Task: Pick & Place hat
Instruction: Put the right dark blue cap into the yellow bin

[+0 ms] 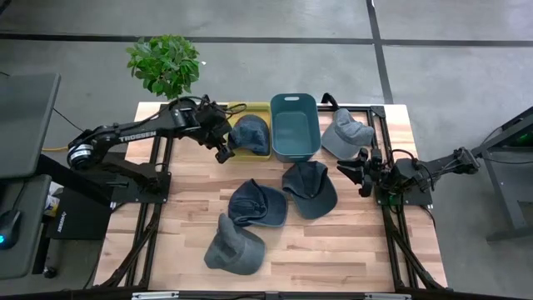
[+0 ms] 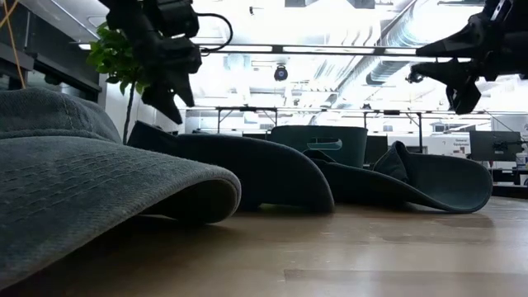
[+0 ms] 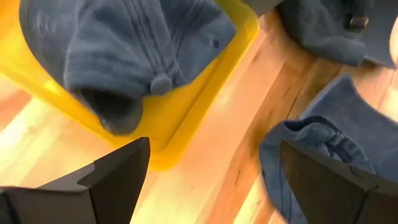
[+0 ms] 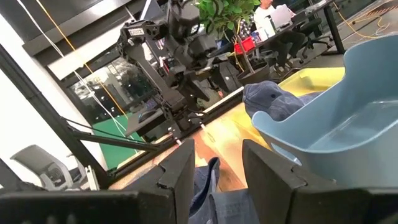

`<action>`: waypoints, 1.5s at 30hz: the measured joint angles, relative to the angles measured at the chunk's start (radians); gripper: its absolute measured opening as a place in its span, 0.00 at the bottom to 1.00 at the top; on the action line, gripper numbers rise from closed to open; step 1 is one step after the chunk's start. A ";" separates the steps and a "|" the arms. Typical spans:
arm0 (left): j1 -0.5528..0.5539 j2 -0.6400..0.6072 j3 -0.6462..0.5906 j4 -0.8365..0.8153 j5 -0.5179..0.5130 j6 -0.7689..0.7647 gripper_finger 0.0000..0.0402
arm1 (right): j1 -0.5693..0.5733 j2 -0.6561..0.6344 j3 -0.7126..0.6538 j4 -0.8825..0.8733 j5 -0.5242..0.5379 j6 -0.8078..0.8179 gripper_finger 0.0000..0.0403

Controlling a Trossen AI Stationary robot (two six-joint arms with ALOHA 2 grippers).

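A soft blue cap (image 1: 250, 135) sits in the yellow bin (image 1: 260, 108), the left gripper (image 1: 221, 147) hovering just beside it, jaws spread and empty. More limp, light caps lie on the table (image 1: 350, 242); the stiffer brim looks the surest hold. The right gripper (image 1: 360, 173) waits, parted.

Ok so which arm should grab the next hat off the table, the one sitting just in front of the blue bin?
Right. The right gripper hovers open beside that hat; the left gripper is farther off, over the yellow bin's hat.

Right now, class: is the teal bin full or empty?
Empty. The high view shows the teal bin's bare floor; the only binned cap lies in the yellow bin beside it.
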 joint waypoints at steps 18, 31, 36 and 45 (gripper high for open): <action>-0.216 -0.001 -0.002 -0.033 -0.092 -0.093 0.88 | -0.071 0.549 0.648 -0.867 0.014 0.431 0.32; -0.282 -0.001 -0.002 -0.032 -0.147 -0.106 0.88 | -0.246 0.864 0.694 -0.880 -0.332 0.475 0.45; -0.282 -0.001 -0.002 -0.032 -0.147 -0.107 0.88 | -0.288 0.903 0.649 -0.747 -0.404 0.494 0.55; -0.281 -0.001 -0.002 -0.032 -0.147 -0.107 0.88 | -0.340 0.939 0.586 -0.748 -0.409 0.577 0.64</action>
